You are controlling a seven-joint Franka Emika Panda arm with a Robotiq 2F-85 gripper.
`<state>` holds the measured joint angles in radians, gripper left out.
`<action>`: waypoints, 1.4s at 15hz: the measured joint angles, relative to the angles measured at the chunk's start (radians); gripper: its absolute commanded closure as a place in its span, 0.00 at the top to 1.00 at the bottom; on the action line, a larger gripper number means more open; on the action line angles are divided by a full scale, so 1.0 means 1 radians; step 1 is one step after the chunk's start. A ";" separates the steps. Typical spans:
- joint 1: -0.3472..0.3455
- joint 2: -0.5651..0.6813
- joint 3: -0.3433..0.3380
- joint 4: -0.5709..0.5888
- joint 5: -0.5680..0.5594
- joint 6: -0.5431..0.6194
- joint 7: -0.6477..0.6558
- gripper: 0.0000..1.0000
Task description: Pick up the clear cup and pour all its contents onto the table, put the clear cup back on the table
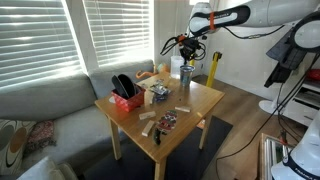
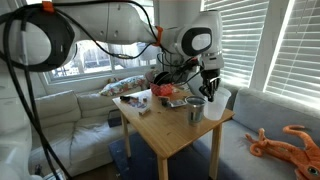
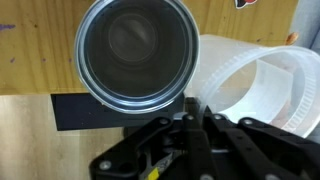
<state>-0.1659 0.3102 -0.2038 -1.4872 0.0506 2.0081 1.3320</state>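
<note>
Overhead, arm (image 1: 228, 16) outstretched, closed end effector (image 1: 188, 50) above greyish cup (image 1: 186, 72).

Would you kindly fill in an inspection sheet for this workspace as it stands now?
Surface: light-wood table, partly covered with small items.
Job's things: clear cup right beside the greyish cup, near a table corner; whether it stands upright is unclear. Pale tan blocks lie on the tabletop.
Clutter: black-and-red container; dark packets.
Grippers: gripper shut, above the two cups; it appears to grip the clear one.
Cables: black cables run along the arm.
Surroundings: sofa, window blinds, dark rug, orange plush toy.
</note>
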 measured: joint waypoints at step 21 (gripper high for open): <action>0.044 0.143 0.018 0.216 -0.077 0.016 -0.019 0.01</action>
<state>-0.1223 0.4530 -0.1861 -1.2709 -0.0268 2.0242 1.3129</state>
